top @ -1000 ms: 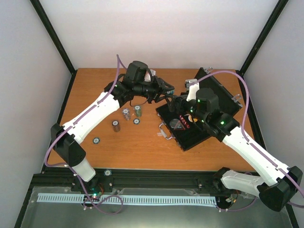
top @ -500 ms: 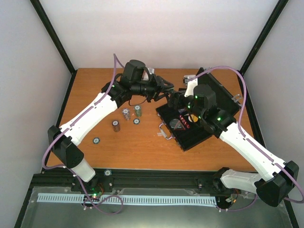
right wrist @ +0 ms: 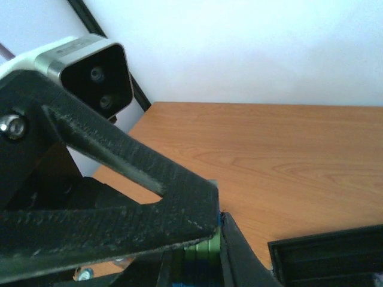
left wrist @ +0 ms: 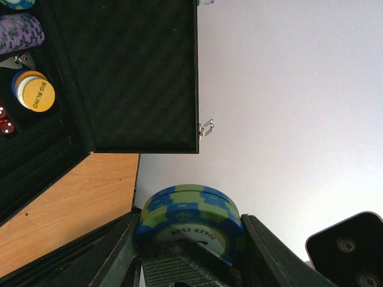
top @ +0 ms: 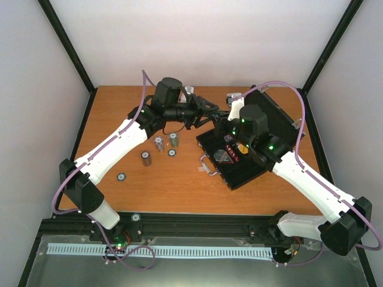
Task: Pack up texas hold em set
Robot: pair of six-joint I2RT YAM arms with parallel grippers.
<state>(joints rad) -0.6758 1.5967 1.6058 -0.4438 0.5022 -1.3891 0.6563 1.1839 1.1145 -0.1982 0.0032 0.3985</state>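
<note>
The green-and-blue chip stack (left wrist: 188, 218) is clamped between the left jaws, up off the desk (top: 173, 185). The right jaws face them from the opposite side, close to the stack; I cannot tell whether they grip it. Beyond the left jaws the black case (top: 239, 170) lies open, with a yellow disc (left wrist: 39, 95) and red dice (left wrist: 5, 122) inside. Loose chip stacks (top: 158, 143) stand on the desk to the left of the left jaws.
</note>
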